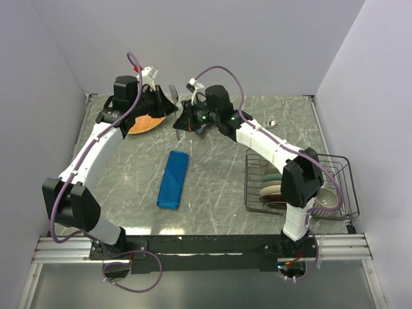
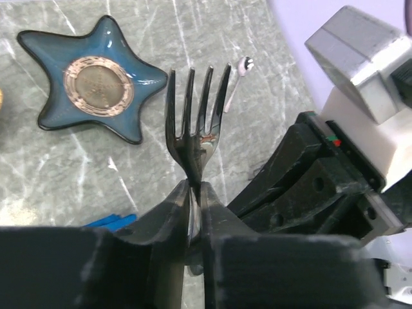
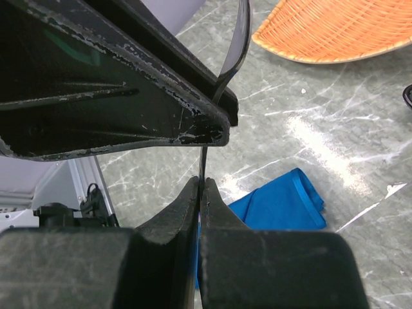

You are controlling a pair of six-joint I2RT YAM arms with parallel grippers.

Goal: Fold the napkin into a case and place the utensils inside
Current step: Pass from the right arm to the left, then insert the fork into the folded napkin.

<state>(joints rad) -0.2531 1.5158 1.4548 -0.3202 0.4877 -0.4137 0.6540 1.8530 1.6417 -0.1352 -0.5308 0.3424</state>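
The fork [image 2: 196, 116] hangs in the air with its tines up, held from both ends. My left gripper [image 2: 195, 185] is shut on its neck just below the tines. My right gripper [image 3: 200, 181] is shut on its thin handle [image 3: 202, 161]. In the top view the fork [image 1: 172, 92] shows between the left gripper [image 1: 167, 103] and the right gripper [image 1: 188, 120] at the back of the table. The napkin, folded into a narrow blue case [image 1: 173, 179], lies flat at mid-table; one end [image 3: 277, 203] shows below the right jaws. The spoon [image 2: 241, 67] lies on the table at the back right [image 1: 271, 121].
An orange woven dish [image 1: 145, 123] sits at the back left under the left arm. A dark blue star-shaped dish [image 2: 93, 80] lies on the marble near the grippers. A wire rack [image 1: 335, 193] with plates and bowls stands at the right, by the right arm's elbow.
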